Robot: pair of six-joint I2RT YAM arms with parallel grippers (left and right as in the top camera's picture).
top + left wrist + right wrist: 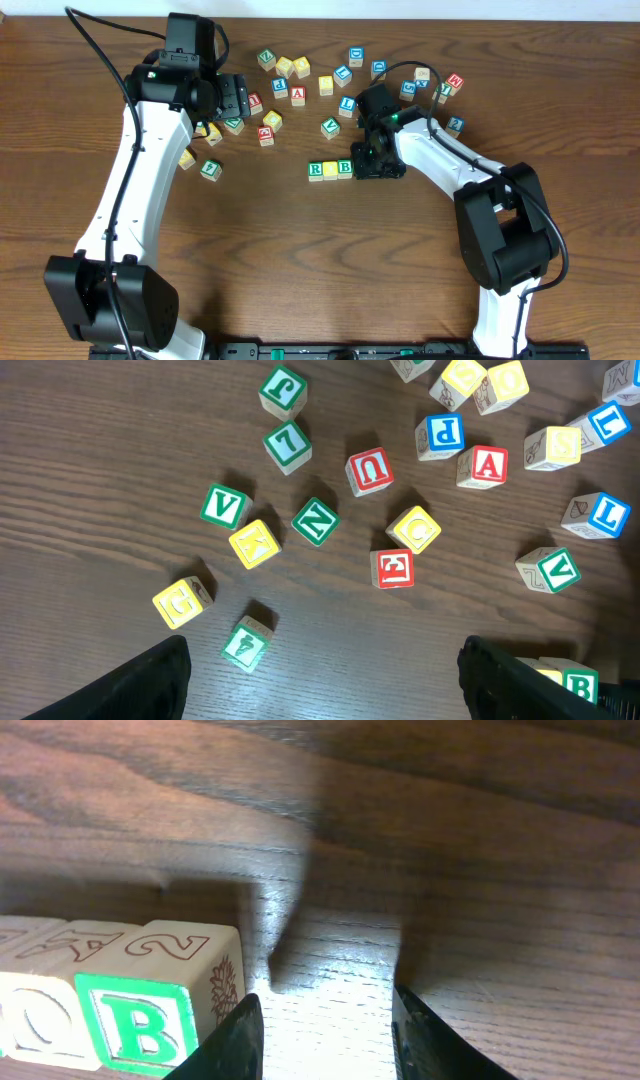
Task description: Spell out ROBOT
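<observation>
Starting overhead: three cubes stand in a touching row near mid-table, a green-framed wooden R cube (316, 170), a yellow-faced wooden cube (331, 169) and a green-framed wooden B cube (345, 168). That makes three of the five letters set and two to come. The right gripper (373, 160) sits just beside the B. The left gripper (236, 97) hangs over the loose cubes, well apart from the row. I judge the step in hand to be fetching the second yellow cube. To do it well, lift straight up so the B is not nudged, then set the next cube flush against the B's free side, in line. Which blue cube is the T I cannot read here.

Left wrist view: its fingers stand wide with nothing between them. Below lie three red-framed cubes, among them a red-framed wooden A cube (483, 465), and six yellow ones.

Right wrist view: the jaws are narrowly parted, with only bare brown wooden table (450, 870) between them. The B stands just outside one finger.
</observation>
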